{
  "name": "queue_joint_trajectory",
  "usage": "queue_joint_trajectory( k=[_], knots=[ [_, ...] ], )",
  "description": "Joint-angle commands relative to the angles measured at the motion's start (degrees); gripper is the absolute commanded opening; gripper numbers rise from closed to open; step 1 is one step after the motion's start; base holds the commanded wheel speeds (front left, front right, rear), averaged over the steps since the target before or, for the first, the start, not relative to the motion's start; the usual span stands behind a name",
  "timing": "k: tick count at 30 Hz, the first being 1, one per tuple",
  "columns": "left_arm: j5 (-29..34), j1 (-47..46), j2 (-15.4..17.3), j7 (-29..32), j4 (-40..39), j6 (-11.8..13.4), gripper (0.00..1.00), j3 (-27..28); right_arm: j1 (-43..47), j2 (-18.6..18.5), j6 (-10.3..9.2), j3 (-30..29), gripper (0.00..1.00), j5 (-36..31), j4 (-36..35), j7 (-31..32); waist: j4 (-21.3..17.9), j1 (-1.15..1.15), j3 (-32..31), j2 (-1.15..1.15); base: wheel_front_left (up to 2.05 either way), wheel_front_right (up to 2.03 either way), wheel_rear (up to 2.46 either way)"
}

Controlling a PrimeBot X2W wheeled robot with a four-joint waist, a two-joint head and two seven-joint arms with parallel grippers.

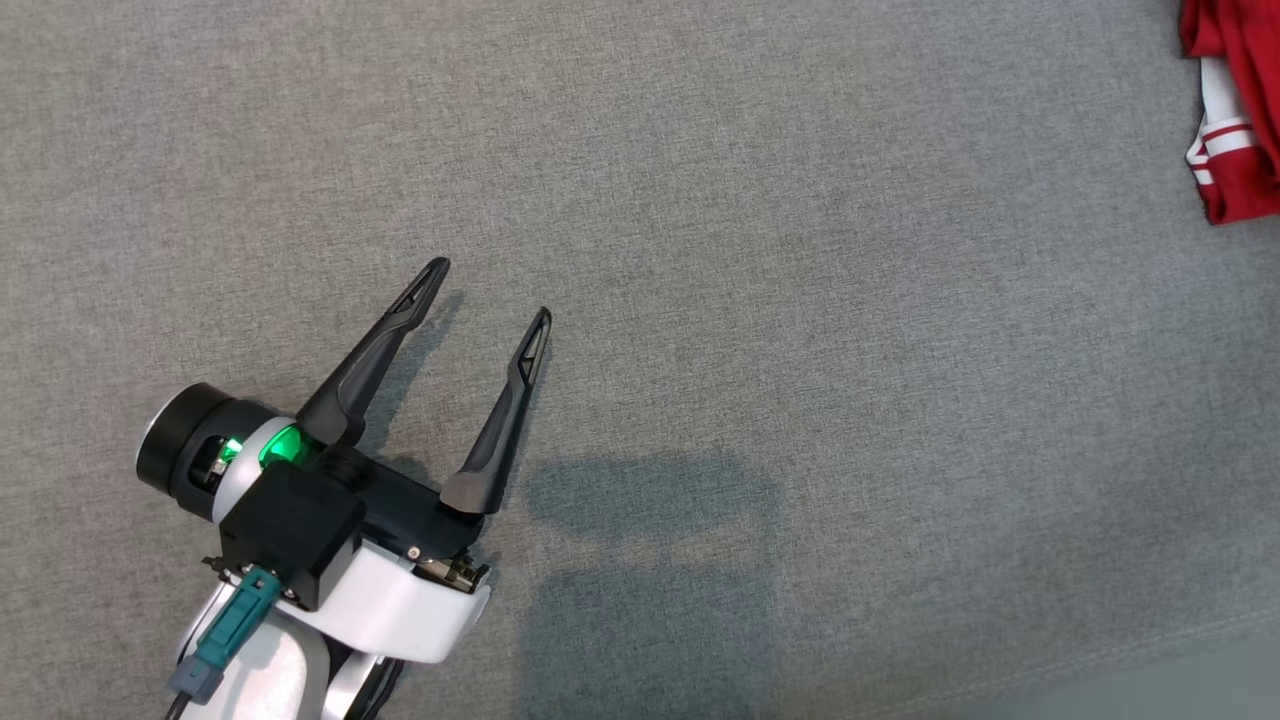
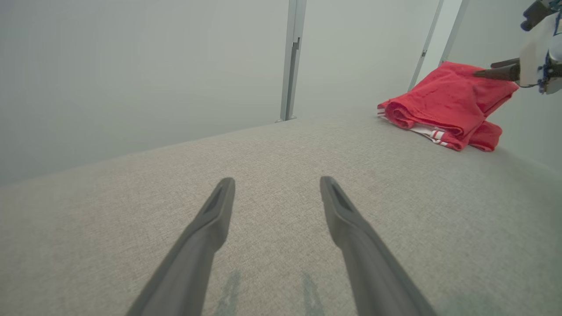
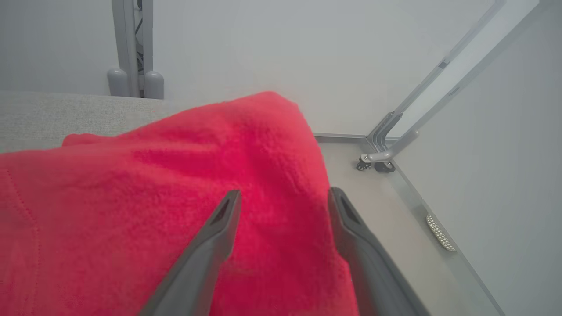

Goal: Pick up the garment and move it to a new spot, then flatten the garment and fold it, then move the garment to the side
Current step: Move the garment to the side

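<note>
The garment (image 1: pixel 1235 120) is red with white stripes at one hem and lies folded in a bundle at the far right edge of the grey fabric surface (image 1: pixel 800 300). The left wrist view shows the garment (image 2: pixel 443 105) at the upper right, with my right gripper (image 2: pixel 485 69) just over its top. In the right wrist view my right gripper (image 3: pixel 285 193) stands open, its fingers spread over the garment (image 3: pixel 175 197) near the edge of the cloth. My left gripper (image 1: pixel 492 290) is open and holds nothing, low over bare surface at the lower left, far from the garment. Its fingers (image 2: pixel 219 210) point along the surface.
Pale walls and grey metal posts (image 2: pixel 292 57) stand behind the surface. Beyond the garment the surface ends, and the floor with a caster wheel (image 3: pixel 375 166) of a frame shows below. A shadow (image 1: pixel 650 560) falls on the surface near my left arm.
</note>
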Motion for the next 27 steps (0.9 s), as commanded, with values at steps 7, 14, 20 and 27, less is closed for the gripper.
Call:
queue_joint_trajectory(
  k=[7,14,20,27],
  knots=[
    [0.0,-1.4,0.6,-0.1,-1.8,0.9,1.00,1.7,-0.8,-0.6,0.17,-4.5,1.00,-6.1,1.9,-1.8,-0.2,0.00,-0.8,0.00,0.00,0.00,0.00],
    [-0.9,-1.1,0.1,-1.1,-0.8,1.5,1.00,1.7,3.1,3.1,0.17,-15.3,1.00,-12.0,-9.5,-1.8,-0.4,0.00,-3.3,0.00,0.00,0.00,0.00],
    [-2.7,-0.6,-1.4,-2.8,1.2,2.3,1.00,1.9,11.6,8.9,0.17,-22.0,1.00,-17.6,-21.6,-1.9,0.8,0.00,-6.9,0.00,0.00,0.00,0.00],
    [-4.4,0.5,-3.5,-5.5,4.8,4.5,1.00,3.2,20.2,14.3,0.17,-23.0,1.00,-19.3,-32.4,-1.9,3.2,0.00,-12.3,0.00,0.00,0.00,0.00]
  ],
)
